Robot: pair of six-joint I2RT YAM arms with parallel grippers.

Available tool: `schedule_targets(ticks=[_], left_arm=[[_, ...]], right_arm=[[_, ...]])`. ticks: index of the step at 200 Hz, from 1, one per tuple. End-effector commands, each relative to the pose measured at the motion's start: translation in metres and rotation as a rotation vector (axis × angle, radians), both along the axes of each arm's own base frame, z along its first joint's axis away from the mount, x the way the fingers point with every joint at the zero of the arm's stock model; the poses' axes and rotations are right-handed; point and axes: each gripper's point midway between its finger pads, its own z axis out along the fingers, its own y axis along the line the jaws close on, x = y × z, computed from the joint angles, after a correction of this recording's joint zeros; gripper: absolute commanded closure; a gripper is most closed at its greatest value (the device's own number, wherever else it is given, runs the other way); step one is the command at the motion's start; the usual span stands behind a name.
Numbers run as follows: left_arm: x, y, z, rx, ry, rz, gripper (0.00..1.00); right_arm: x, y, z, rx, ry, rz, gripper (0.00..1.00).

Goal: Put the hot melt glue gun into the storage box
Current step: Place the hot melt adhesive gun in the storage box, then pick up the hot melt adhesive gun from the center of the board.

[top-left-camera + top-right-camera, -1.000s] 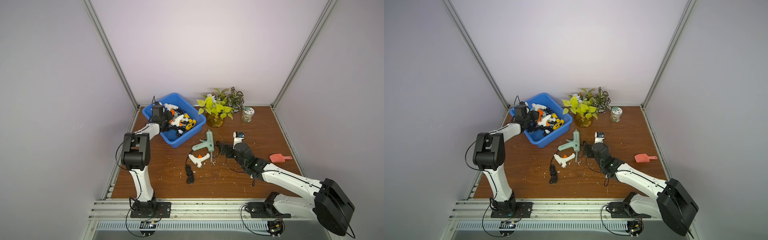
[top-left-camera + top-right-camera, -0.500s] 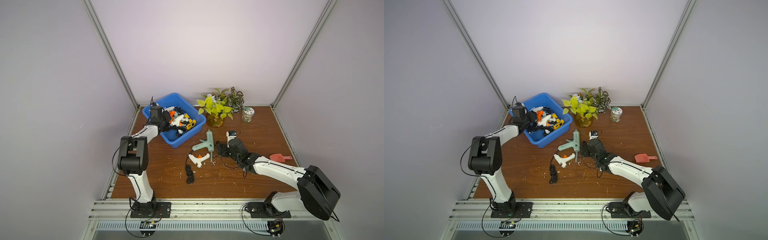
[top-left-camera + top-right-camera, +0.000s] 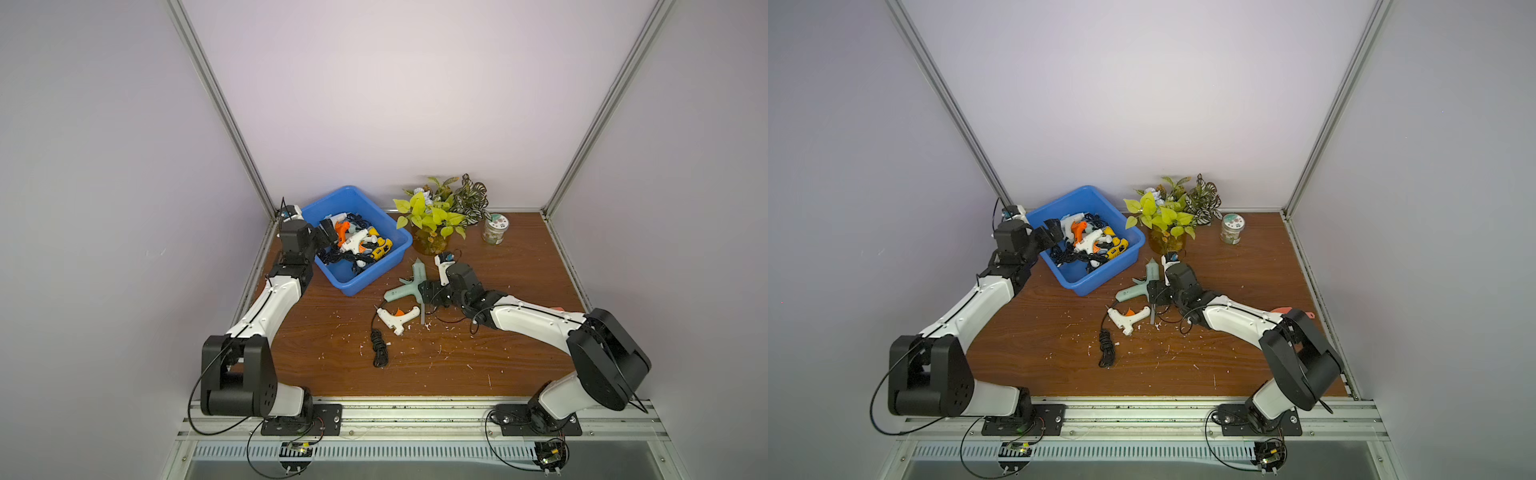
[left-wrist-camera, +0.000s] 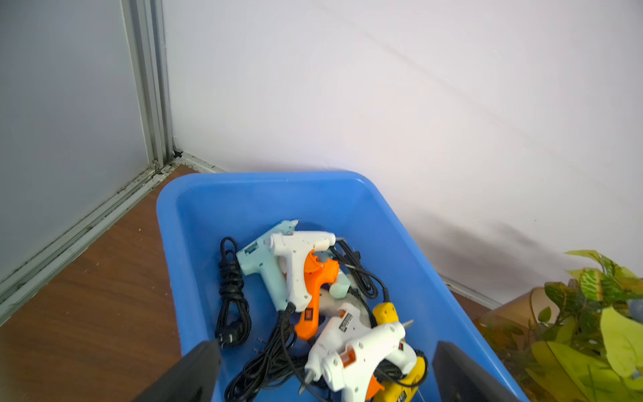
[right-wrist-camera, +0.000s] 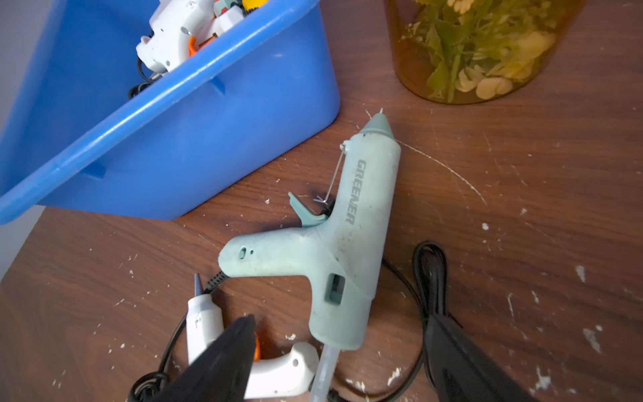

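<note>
Black fingers (image 4: 195,376) of my left gripper (image 4: 325,348) are spread wide with nothing between them, hovering over one edge of the storage box (image 4: 243,202). Box contents: a white-and-orange glue gun (image 4: 299,264) lying across a pale blue glue gun (image 4: 259,261), a second white glue gun (image 4: 358,351), a yellow glue gun (image 4: 386,309) and tangled black cords (image 4: 231,278). The box sits at the back left of the table (image 3: 519,282) in both top views.

My right gripper (image 5: 339,322) is also parted. It's low over the wood, one finger on each side of the rear end of the mint green hot melt glue gun (image 5: 351,226), with gaps on both sides and no contact. That gun lies flat on the table, outside the box, near its wall, nozzle toward the amber vase (image 5: 407,62) of leaves. A white glue gun (image 5: 278,372) lies just beside it, partly under one finger, and the mint green gun's coiled cord (image 3: 379,347) trails toward the front. A lidded jar (image 3: 494,228) stands past the vase.
</note>
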Motion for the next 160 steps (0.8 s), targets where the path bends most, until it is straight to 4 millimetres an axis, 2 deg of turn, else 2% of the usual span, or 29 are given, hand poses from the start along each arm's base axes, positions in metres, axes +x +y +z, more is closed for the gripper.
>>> schedule_targets(ticks=[1,36,67,112,160], left_arm=[[-0.020,-0.002,-0.002,-0.041,-0.004,-0.017,0.00],[-0.045,-0.004,-0.001,-0.061,-0.040,-0.026,0.00],[-0.058,-0.003,0.003,-0.066,-0.083,-0.018,0.00],[-0.061,-0.006,-0.001,-0.080,-0.086,-0.036,0.00],[-0.060,-0.012,-0.007,-0.106,-0.080,-0.065,0.00]], right_arm=[[0.004,0.012,0.001,-0.031,-0.006,0.077,0.17],[0.010,0.016,-0.016,-0.104,0.019,0.109,0.17],[0.013,0.013,-0.032,-0.180,0.049,0.118,0.17],[0.015,0.012,-0.046,-0.236,0.061,0.125,0.23],[0.016,0.019,-0.055,-0.280,0.061,0.133,0.26]])
